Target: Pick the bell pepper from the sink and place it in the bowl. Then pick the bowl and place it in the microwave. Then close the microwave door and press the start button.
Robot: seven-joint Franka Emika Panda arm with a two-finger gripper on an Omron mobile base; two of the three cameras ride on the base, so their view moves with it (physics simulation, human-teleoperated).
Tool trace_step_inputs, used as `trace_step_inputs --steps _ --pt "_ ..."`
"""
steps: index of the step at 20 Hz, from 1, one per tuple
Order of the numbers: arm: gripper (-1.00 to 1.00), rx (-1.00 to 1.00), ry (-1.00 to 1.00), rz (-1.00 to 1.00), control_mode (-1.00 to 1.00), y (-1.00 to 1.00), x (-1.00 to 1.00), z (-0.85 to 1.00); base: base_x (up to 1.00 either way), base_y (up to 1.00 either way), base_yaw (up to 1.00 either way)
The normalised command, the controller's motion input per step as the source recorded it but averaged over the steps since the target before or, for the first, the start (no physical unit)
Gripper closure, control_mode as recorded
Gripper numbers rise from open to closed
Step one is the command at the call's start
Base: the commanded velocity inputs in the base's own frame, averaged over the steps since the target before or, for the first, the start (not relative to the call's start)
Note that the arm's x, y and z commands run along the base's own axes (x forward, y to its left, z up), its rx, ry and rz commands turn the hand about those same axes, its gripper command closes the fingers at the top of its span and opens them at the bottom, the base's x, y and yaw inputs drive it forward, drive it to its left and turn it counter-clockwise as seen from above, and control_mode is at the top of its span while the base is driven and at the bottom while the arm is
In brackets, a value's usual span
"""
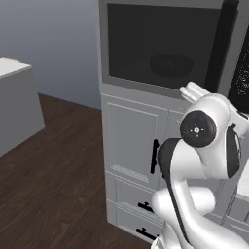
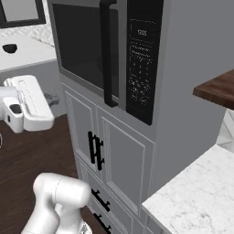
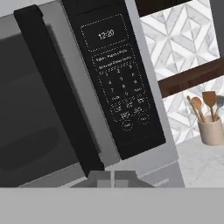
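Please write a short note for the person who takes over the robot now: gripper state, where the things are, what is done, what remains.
Gripper: shut, holding nothing, facing the microwave from a short way off.
Microwave door: closed. A dark round shape shows dimly behind the glass, probably the bowl; the pepper cannot be made out.
Control panel: clock display lit, not touched yet.
Done: door closed.
Left: press the start button.
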Motion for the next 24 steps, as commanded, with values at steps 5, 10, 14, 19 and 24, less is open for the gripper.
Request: trace_step_inputs --steps 5,10,14,19,24 --pt "1.0 -0.21 0.21 0.0 -1.0 -0.02 -0.08 0.0 0.0 0.0 0.0" --pt "1.0 -0.21 0.21 0.0 -1.0 -0.03 0.0 0.0 0.0 0.0 0.0" --pt "1.0 -0.17 0.15 0.0 -1.0 -0.14 0.0 0.05 0.0 0.0 0.0" --pt "1.0 -0.06 0.04 0.0 -1.0 -0.14 0.0 0.03 0.0 0.0 0.0" --pt "1.0 0.03 -0.1 0.01 -1.0 -0.03 0.05 0.02 0.0 0.0 0.0"
